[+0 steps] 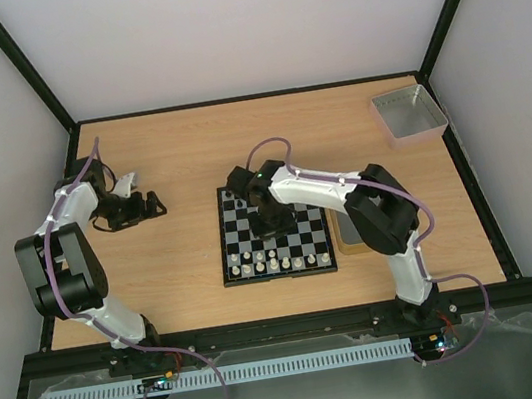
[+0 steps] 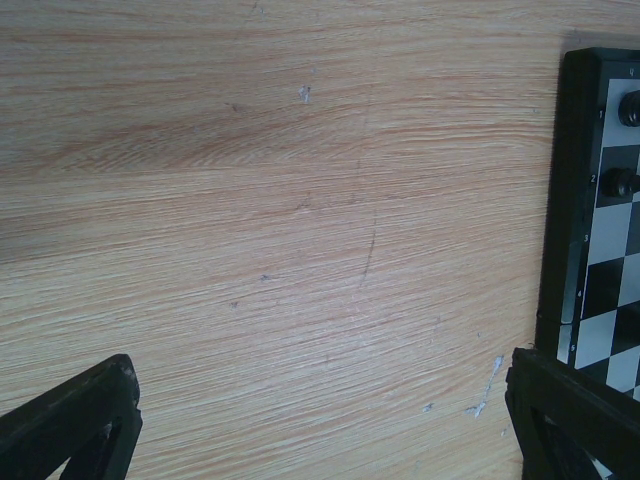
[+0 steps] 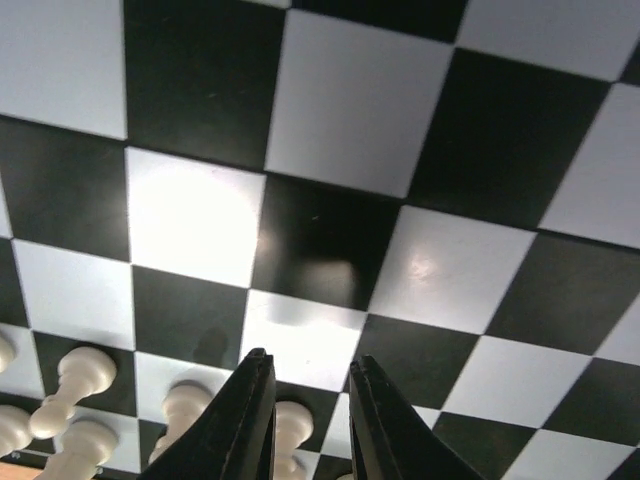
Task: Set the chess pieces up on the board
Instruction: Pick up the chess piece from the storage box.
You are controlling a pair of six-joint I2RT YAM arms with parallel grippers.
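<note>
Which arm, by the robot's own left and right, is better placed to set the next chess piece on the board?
Right. The right gripper hangs over the board, at the row of white pieces; the left gripper sits open over the table, off to the board's left.

The board (image 1: pixel 273 231) is set at the middle of the table (image 1: pixel 168 154); chess pieces (image 1: pixel 273 263) are ranged along the board's near side; a bin (image 1: pixel 408 114) is placed in the far right corner.
</note>
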